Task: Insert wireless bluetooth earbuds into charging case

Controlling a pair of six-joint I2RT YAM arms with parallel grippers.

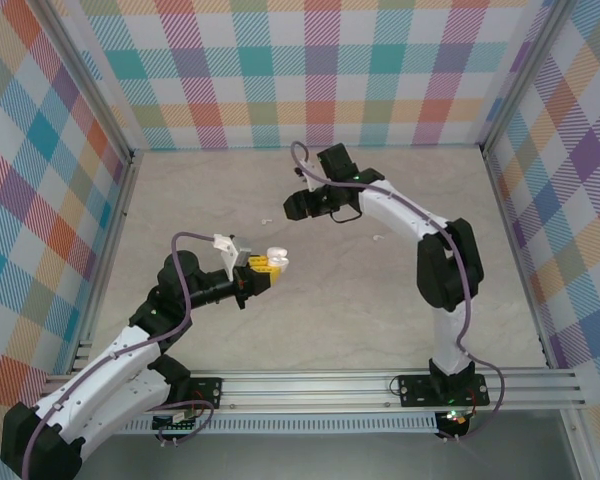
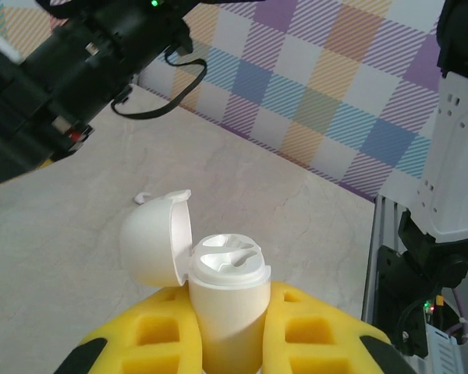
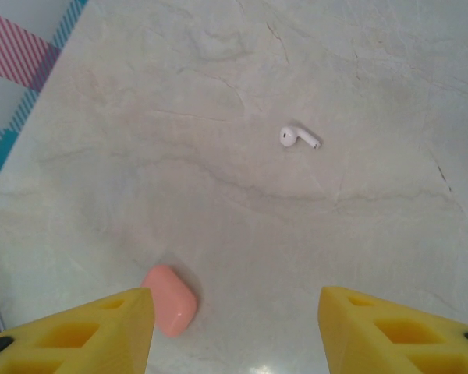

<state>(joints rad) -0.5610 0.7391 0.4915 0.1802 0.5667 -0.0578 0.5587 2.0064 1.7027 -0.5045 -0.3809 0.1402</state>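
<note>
Left claw clenched on upright white case, right claw released, earbud stem rightward in wrist view

The scene is lit brightly and evenly from above, and only faint, soft shadows are cast on the table. In the left wrist view the white charging case is nearly washed out and the black arm at upper left is blurred. A glare patch is seen on the table at the right wrist view's bottom edge.
</note>
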